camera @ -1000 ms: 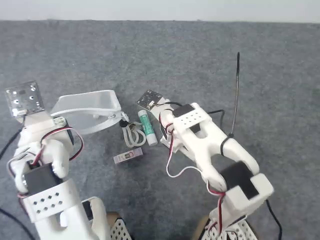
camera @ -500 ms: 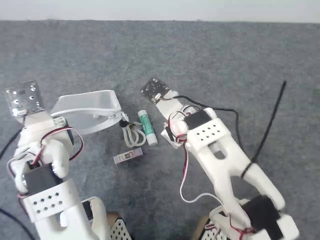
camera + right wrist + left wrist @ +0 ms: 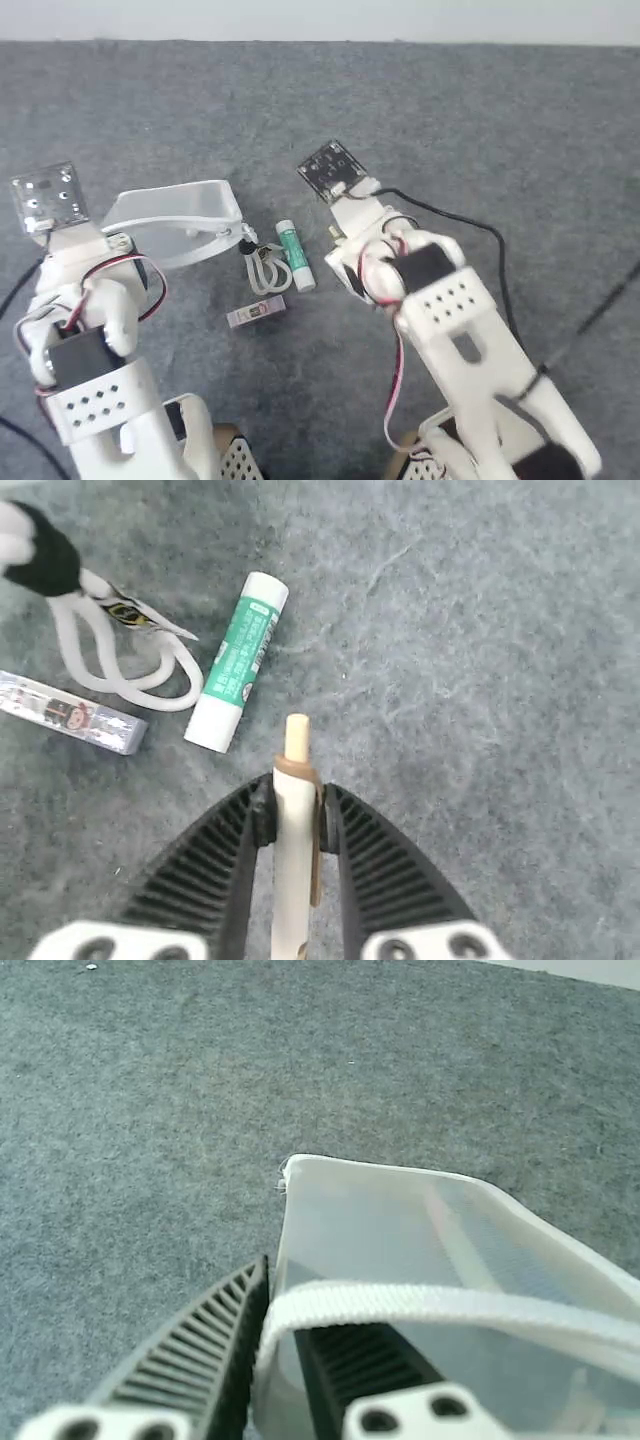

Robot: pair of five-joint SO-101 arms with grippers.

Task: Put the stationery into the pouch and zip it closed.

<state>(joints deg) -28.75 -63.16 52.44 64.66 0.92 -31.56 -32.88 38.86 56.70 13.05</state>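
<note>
- The pouch, of translucent white mesh, lies on the grey carpet at the left, with its mouth open.
- The left gripper has its fingers closed to a narrow gap on the pouch's webbing rim and holds it.
- A white cord loop with a black toggle lies just beside the pouch's near corner.
- The green-and-white glue stick lies flat on the carpet, touching the cord loop.
- A small flat rectangular packet lies near the loop, apart from the pouch.
- The right gripper hangs over the carpet near the glue stick, its fingers clamped on a beige pen whose tip projects beyond them.
</note>
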